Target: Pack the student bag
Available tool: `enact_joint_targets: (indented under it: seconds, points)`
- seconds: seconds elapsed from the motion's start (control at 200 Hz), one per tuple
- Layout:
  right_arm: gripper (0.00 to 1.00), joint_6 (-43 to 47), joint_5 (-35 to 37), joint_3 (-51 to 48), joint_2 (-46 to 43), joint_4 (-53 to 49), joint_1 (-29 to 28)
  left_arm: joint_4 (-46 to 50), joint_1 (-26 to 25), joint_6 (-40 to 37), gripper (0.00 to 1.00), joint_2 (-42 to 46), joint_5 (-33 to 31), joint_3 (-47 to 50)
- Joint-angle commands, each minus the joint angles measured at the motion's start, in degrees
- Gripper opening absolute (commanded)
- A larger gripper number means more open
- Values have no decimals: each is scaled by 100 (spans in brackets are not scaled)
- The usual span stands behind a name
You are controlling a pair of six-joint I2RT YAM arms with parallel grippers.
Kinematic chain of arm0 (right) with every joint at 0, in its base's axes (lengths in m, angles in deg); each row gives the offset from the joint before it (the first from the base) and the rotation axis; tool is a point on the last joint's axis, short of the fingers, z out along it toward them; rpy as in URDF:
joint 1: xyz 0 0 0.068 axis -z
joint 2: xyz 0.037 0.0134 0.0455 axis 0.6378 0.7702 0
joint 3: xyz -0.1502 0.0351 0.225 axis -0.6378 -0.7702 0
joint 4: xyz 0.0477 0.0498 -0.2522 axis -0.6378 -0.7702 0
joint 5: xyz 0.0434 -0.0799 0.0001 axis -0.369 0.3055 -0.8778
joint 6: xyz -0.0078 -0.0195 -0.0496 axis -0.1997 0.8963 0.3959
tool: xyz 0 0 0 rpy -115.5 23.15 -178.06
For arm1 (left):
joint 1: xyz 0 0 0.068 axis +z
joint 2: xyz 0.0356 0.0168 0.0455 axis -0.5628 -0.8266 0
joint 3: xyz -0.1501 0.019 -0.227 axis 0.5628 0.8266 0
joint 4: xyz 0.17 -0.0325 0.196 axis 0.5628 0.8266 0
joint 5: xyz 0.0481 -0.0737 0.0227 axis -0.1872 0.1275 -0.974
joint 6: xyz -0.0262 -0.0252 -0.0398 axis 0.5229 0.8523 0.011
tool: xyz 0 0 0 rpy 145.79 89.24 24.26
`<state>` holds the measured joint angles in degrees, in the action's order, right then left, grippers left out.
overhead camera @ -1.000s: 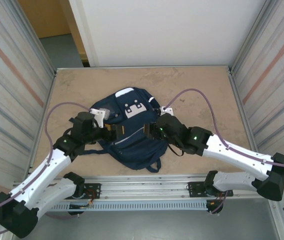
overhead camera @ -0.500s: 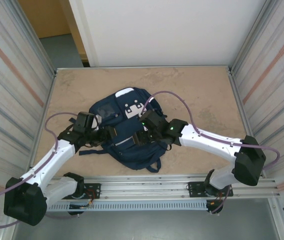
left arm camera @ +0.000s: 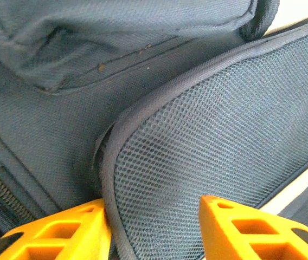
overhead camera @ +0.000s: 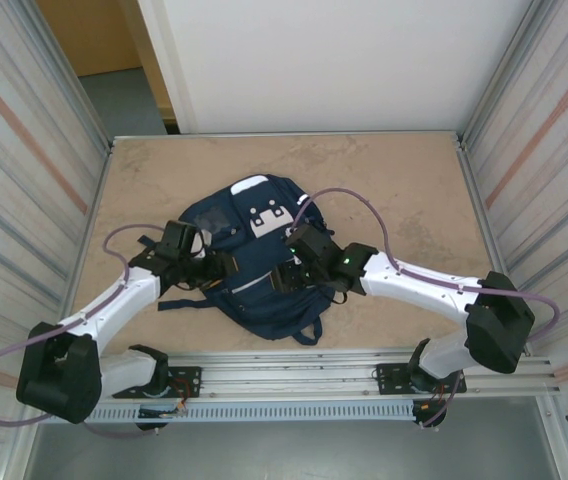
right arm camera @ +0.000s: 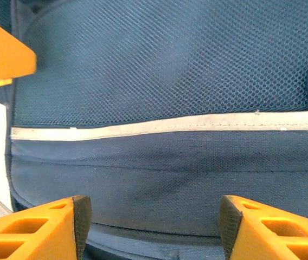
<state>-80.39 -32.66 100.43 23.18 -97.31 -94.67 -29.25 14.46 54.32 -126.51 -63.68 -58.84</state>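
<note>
Tan tabletop (overhead camera: 404, 200) sits between ribbed metal walls (overhead camera: 24, 150) on both sides, with a white panel (overhead camera: 334, 60) behind. The student bag (overhead camera: 264, 308) lies flat near the middle of the table, navy, with its white patches (overhead camera: 264, 218) toward the far end. Both arms reach over it from the near edge.

The left gripper (overhead camera: 222, 268) is at the bag's left side. Its orange fingers (left arm camera: 78, 233) stand apart with a piped mesh panel (left arm camera: 208, 130) between them, the left finger touching the piping. I cannot tell whether they pinch it.

The right gripper (overhead camera: 286, 277) hovers over the bag's front. Its fingers (right arm camera: 45, 227) are spread wide above the thin light stripe (right arm camera: 170, 125) and hold nothing.
</note>
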Motion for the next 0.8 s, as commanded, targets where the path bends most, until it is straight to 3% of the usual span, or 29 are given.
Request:
enact_joint_targets:
  seconds: [0.0, 0.055, 0.195, 0.561, 0.797]
  points:
    - [63, -331, -224, -355, -5, 368, 289, -246, -245, -113, 39, 33, -193, -167]
    - [63, -447, -520, -557, 14, 619, 472, -345, -421, -155, 33, 140, -471, -172]
    - [61, -312, -544, -742, 50, 807, 711, -771, -535, -152, 0, 354, -529, 54]
    - [58, 488, -1065, -497, 449, 1384, 1578, -354, -508, 495, 0, 1255, -426, 339]
    - [57, 776, -1275, -69, 925, 1289, 1872, -670, -535, 2251, 0, 1237, -114, 573]
